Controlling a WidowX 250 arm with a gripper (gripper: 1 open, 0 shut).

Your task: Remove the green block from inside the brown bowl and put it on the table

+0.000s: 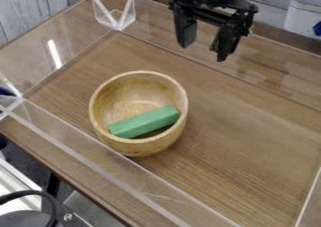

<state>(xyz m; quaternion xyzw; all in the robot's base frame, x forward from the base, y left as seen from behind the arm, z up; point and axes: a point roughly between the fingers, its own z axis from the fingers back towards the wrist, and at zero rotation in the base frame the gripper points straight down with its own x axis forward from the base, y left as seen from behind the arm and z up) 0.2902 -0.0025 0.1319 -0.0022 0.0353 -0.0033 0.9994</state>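
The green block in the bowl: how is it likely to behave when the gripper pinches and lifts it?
The green block looks solid and straight-edged, so probably stiff. It is small beside the brown bowl, so likely light. It leans on the bowl's curved inside, so it may slide or pivot when the open gripper first touches it.

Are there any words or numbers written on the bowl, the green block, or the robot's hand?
None: no readable text anywhere.
Round light-brown wooden bowl: only wood grain.
Flat green rectangular block lying inside the bowl: plain green.
Black gripper above the brown wood-grain table: no label visible.
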